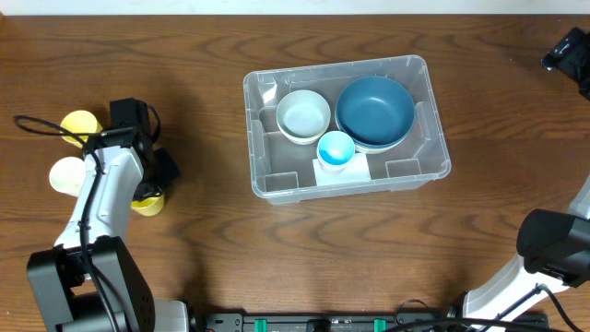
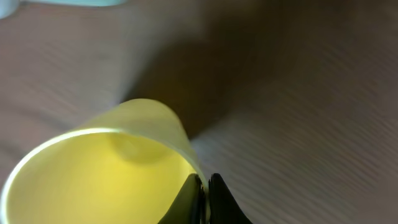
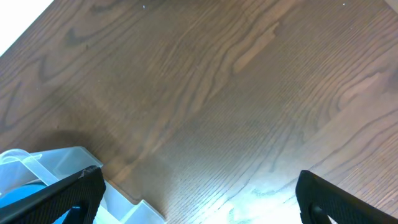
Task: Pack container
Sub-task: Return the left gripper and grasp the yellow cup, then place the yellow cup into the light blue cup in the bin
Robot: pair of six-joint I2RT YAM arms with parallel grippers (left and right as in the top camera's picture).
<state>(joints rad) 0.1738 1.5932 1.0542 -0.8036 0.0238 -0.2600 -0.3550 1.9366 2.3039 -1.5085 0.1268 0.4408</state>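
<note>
The clear container [image 1: 433,138] sits at the table's centre. It holds a cream bowl [image 1: 303,115], a large blue bowl [image 1: 374,111] and a small blue cup [image 1: 336,148]. My left gripper [image 1: 153,187] is far left of it, shut on the rim of a yellow cup [image 1: 147,203]. In the left wrist view the fingers [image 2: 205,186] pinch the wall of that cup [image 2: 106,168]. My right gripper [image 1: 572,51] is at the far right back, open and empty [image 3: 199,186]. A corner of the container [image 3: 56,165] shows in the right wrist view.
A second yellow cup [image 1: 80,124] and a cream cup [image 1: 66,175] lie at the left by my left arm. A black cable [image 1: 37,124] loops near them. The table is dark wood.
</note>
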